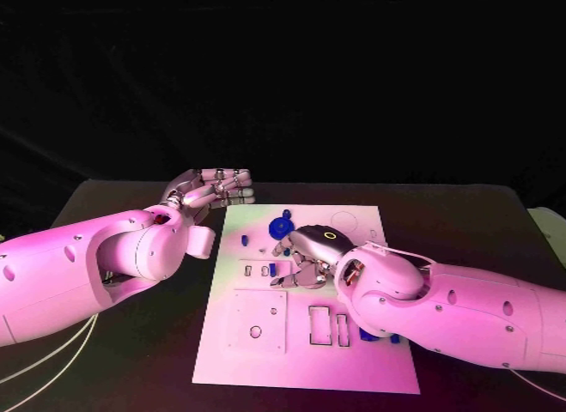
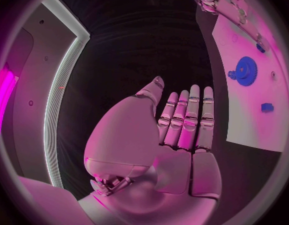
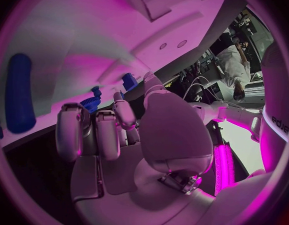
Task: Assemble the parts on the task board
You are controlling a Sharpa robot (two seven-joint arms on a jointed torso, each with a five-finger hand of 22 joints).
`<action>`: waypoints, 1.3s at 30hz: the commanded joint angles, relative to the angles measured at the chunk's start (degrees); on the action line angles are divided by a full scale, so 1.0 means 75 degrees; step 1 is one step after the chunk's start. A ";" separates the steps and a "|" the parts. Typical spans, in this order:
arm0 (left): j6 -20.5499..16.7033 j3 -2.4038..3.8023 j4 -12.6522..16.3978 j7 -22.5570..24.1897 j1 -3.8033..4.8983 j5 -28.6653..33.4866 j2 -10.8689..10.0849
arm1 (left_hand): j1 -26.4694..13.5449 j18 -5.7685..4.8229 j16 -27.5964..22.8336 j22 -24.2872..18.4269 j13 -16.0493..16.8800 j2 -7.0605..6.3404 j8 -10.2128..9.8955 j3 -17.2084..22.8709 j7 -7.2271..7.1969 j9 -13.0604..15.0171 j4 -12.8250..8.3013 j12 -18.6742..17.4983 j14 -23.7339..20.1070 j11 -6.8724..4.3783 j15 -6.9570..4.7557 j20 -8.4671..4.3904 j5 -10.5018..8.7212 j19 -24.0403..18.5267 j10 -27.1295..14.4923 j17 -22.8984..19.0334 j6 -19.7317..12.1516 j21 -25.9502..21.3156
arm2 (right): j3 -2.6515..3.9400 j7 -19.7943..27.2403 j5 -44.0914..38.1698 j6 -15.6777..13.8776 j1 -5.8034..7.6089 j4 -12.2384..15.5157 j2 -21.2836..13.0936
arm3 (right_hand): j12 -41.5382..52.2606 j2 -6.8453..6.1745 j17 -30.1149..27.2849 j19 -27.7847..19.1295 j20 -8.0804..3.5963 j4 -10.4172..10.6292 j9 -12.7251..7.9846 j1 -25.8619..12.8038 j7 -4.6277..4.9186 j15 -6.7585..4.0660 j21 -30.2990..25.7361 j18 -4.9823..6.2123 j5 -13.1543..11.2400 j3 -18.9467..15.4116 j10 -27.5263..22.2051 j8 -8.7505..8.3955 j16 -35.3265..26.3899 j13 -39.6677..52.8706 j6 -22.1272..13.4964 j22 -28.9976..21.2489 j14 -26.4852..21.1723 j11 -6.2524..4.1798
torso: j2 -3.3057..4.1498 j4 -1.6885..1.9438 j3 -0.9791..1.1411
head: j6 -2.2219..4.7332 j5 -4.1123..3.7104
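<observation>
The white task board (image 1: 305, 348) lies in the middle of the black table. On its far part sit a blue gear (image 1: 283, 226), a small blue piece (image 1: 245, 241) and another blue piece (image 1: 287, 212). My right hand (image 1: 310, 255) hovers low over the board's middle, fingers bent down beside a blue peg (image 1: 274, 269). In the right wrist view its fingers (image 3: 97, 132) hold nothing, with the peg (image 3: 19, 100) lying to one side and the gear (image 3: 89, 104) beyond. My left hand (image 1: 216, 186) rests off the board's far left corner, fingers (image 2: 185, 120) straight and empty.
Two small blue pieces (image 1: 369, 336) lie on the board beside my right forearm. Rectangular slots (image 1: 321, 324) and a raised square plate (image 1: 257, 321) mark the board's near half. The left wrist view shows the gear (image 2: 246, 71) and a small blue block (image 2: 266, 107).
</observation>
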 commanded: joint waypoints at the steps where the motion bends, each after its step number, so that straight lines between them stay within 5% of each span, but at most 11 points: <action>1: 0.0426 0.0004 -0.0060 -0.0333 0.0004 -0.0480 0.0003 | -0.0109 0.0138 0.0266 0.0081 0.0075 0.0075 0.0088 -0.0025 -0.0033 0.0031 0.0035 0.0191 0.0437 -0.0127 -0.0162 -0.0081 0.0008 0.0293 0.0413 0.0119 0.0220 0.0188 | 0.0045 0.1089 0.0913 -0.0871 0.0112 0.0214 -0.0287 | -0.0088 0.0145 0.0561 -0.0145 0.0040 0.0000 -0.0002 0.0226 -0.0008 0.0054 -0.0208 0.0083 0.0081 -0.0015 -0.0069 0.0024 -0.0083 -0.0056 0.0028 0.0609 0.0453 0.0004 | -0.0051 -0.0013 -0.0005 | 0.0018 0.0028; 6: 0.0920 0.0004 -0.0218 -0.0876 0.0005 -0.1317 0.0009 | -0.0364 0.0145 0.1136 0.0323 0.0278 0.0030 0.0347 -0.0118 -0.0382 0.0127 0.0293 0.0610 0.1650 -0.0553 -0.0646 -0.0429 0.0013 0.1118 0.1501 0.0573 0.0862 0.0758 | 0.0090 0.2205 0.2787 -0.1023 0.0425 0.0409 -0.0908 | -0.0366 0.0393 0.0126 -0.0464 0.0010 -0.0089 0.0037 0.0467 -0.0085 0.0001 -0.0712 0.0203 0.0190 0.0022 -0.0319 0.0210 -0.0367 -0.0337 0.0297 0.0254 0.0327 -0.0061 | -0.0144 -0.0043 -0.0009 | 0.0010 0.0067; 10: 0.1609 0.0005 -0.0332 -0.1590 0.0011 -0.2259 0.0000 | -0.0647 0.0143 0.2474 0.0701 0.0701 -0.0011 0.0488 -0.0302 -0.0752 0.0224 0.0597 0.1335 0.2861 -0.1001 -0.1110 -0.0931 0.0021 0.2148 0.2675 0.1348 0.1242 0.1562 | 0.0106 0.2657 0.4131 -0.1096 0.0708 0.0392 -0.1431 | -0.0523 0.0439 -0.0024 -0.0573 -0.0023 -0.0121 0.0037 0.0499 -0.0113 -0.0030 -0.0916 0.0242 0.0337 -0.0039 -0.0447 0.0279 -0.0486 -0.0496 0.0336 0.0121 0.0289 -0.0091 | -0.0240 -0.0070 -0.0015 | -0.0003 0.0105; 12: 0.1987 0.0006 -0.0373 -0.1994 0.0020 -0.2744 -0.0001 | -0.0863 0.0110 0.3819 0.1056 0.1236 0.0070 0.0474 -0.0425 -0.0866 0.0270 0.0911 0.2054 0.3032 -0.1162 -0.1282 -0.1324 0.0031 0.2704 0.2998 0.2306 0.1277 0.2231 | 0.0110 0.2767 0.4613 -0.1128 0.0842 0.0352 -0.1702 | -0.0538 0.0448 -0.0001 -0.0569 -0.0028 -0.0121 0.0033 0.0495 -0.0114 -0.0033 -0.0921 0.0240 0.0372 -0.0057 -0.0457 0.0285 -0.0478 -0.0514 0.0327 0.0120 0.0297 -0.0092 | -0.0295 -0.0071 -0.0007 | -0.0033 0.0115; 15: 0.2368 0.0006 -0.0381 -0.2543 0.0052 -0.3436 0.0020 | -0.0800 0.0072 0.8034 0.1756 0.2360 0.0066 0.0583 -0.0581 -0.0989 0.0487 0.1112 0.3310 0.3242 -0.1220 -0.1302 -0.1650 0.0019 0.3069 0.2405 0.6869 0.1333 0.3397 | 0.0112 0.2815 0.4960 -0.1160 0.0937 0.0317 -0.2005 | -0.0565 0.0468 -0.0019 -0.0567 -0.0038 -0.0131 0.0025 0.0500 -0.0118 -0.0040 -0.0952 0.0241 0.0497 -0.0099 -0.0468 0.0305 -0.0501 -0.0549 0.0311 0.0107 0.0300 -0.0098 | -0.0346 -0.0055 0.0014 | -0.0077 0.0127; 16: 0.2505 0.0007 -0.0388 -0.2782 0.0078 -0.3671 0.0040 | -0.0818 0.0067 0.8929 0.1972 0.2756 0.0049 0.0613 -0.0662 -0.0948 0.0567 0.1196 0.3751 0.3293 -0.1212 -0.1311 -0.1696 0.0015 0.3009 0.2143 0.7991 0.1286 0.3720 | 0.0113 0.2817 0.5042 -0.1164 0.0958 0.0303 -0.2093 | -0.0574 0.0469 -0.0025 -0.0571 -0.0039 -0.0131 0.0023 0.0498 -0.0118 -0.0041 -0.0964 0.0243 0.0514 -0.0107 -0.0473 0.0308 -0.0507 -0.0559 0.0308 0.0100 0.0299 -0.0099 | -0.0358 -0.0046 0.0016 | -0.0089 0.0128; 19: 0.2819 0.0003 -0.0441 -0.3516 0.0200 -0.4437 0.0142 | -0.1050 0.0060 0.9941 0.2742 0.3767 0.0157 0.0797 -0.0906 -0.0894 0.0862 0.1287 0.4924 0.3462 -0.1208 -0.1402 -0.1695 0.0013 0.2865 0.1516 0.9386 0.1159 0.4723 | 0.0113 0.2799 0.5198 -0.1153 0.0996 0.0262 -0.2292 | -0.0590 0.0466 -0.0046 -0.0579 -0.0042 -0.0131 0.0021 0.0492 -0.0120 -0.0042 -0.0986 0.0247 0.0544 -0.0129 -0.0483 0.0315 -0.0523 -0.0578 0.0304 0.0086 0.0296 -0.0100 | -0.0402 -0.0029 0.0030 | -0.0145 0.0158; 24: 0.2958 -0.0004 -0.0506 -0.4657 0.0304 -0.5739 0.0343 | -0.1389 -0.0186 1.0595 0.4944 0.6656 0.0199 0.1368 -0.1219 -0.1138 0.1452 0.1343 0.7698 0.3856 -0.1363 -0.1502 -0.1795 0.0014 0.3341 0.2366 1.0531 0.1372 0.6451 | 0.0112 0.2736 0.5289 -0.1098 0.1019 0.0226 -0.2450 | -0.0592 0.0464 -0.0071 -0.0583 -0.0044 -0.0131 0.0019 0.0485 -0.0123 -0.0044 -0.1006 0.0250 0.0580 -0.0154 -0.0479 0.0327 -0.0543 -0.0582 0.0305 0.0075 0.0292 -0.0103 | -0.0470 -0.0013 0.0066 | -0.0192 0.0194; 27: 0.3081 -0.0012 -0.0562 -0.5333 0.0338 -0.6308 0.0490 | -0.1545 -0.0334 1.0804 0.5965 0.7935 0.0249 0.1780 -0.1329 -0.1270 0.1914 0.1339 0.8814 0.4006 -0.1492 -0.1617 -0.1895 0.0018 0.3668 0.2876 1.0963 0.1427 0.7163 | 0.0111 0.2668 0.5284 -0.1044 0.1024 0.0199 -0.2496 | -0.0589 0.0466 -0.0085 -0.0585 -0.0045 -0.0131 0.0019 0.0483 -0.0126 -0.0046 -0.1014 0.0251 0.0596 -0.0164 -0.0473 0.0334 -0.0554 -0.0582 0.0308 0.0071 0.0289 -0.0105 | -0.0499 -0.0016 0.0080 | -0.0241 0.0198; 33: 0.3622 -0.0057 -0.0595 -0.6356 0.0385 -0.7092 0.0766 | -0.1902 -0.0471 1.0826 0.6914 0.8637 0.0325 0.2418 -0.1614 -0.1350 0.2792 0.1367 0.9396 0.4023 -0.1561 -0.1684 -0.1963 -0.0002 0.3900 0.3052 1.1013 0.1087 0.7791 | 0.0105 0.2565 0.5237 -0.0995 0.1028 0.0148 -0.2544 | -0.0591 0.0471 -0.0125 -0.0591 -0.0049 -0.0128 0.0019 0.0475 -0.0131 -0.0050 -0.1040 0.0255 0.0633 -0.0189 -0.0465 0.0350 -0.0585 -0.0589 0.0315 0.0056 0.0281 -0.0110 | -0.0527 -0.0022 0.0087 | -0.0312 0.0156; 39: 0.4096 -0.0173 -0.0682 -0.6954 0.0440 -0.7359 0.1037 | -0.1936 -0.0458 1.0739 0.6830 0.8002 0.0402 0.2734 -0.1877 -0.1288 0.3368 0.1361 0.8887 0.3974 -0.1505 -0.1659 -0.1990 -0.0003 0.3994 0.2554 1.0840 0.0549 0.7739 | 0.0095 0.2469 0.5171 -0.0984 0.1028 0.0090 -0.2576 | -0.0635 0.0477 -0.0224 -0.0626 -0.0054 -0.0124 0.0018 0.0466 -0.0136 -0.0055 -0.1113 0.0270 0.0670 -0.0219 -0.0491 0.0366 -0.0655 -0.0639 0.0317 0.0007 0.0256 -0.0115 | -0.0521 -0.0004 0.0096 | -0.0363 0.0119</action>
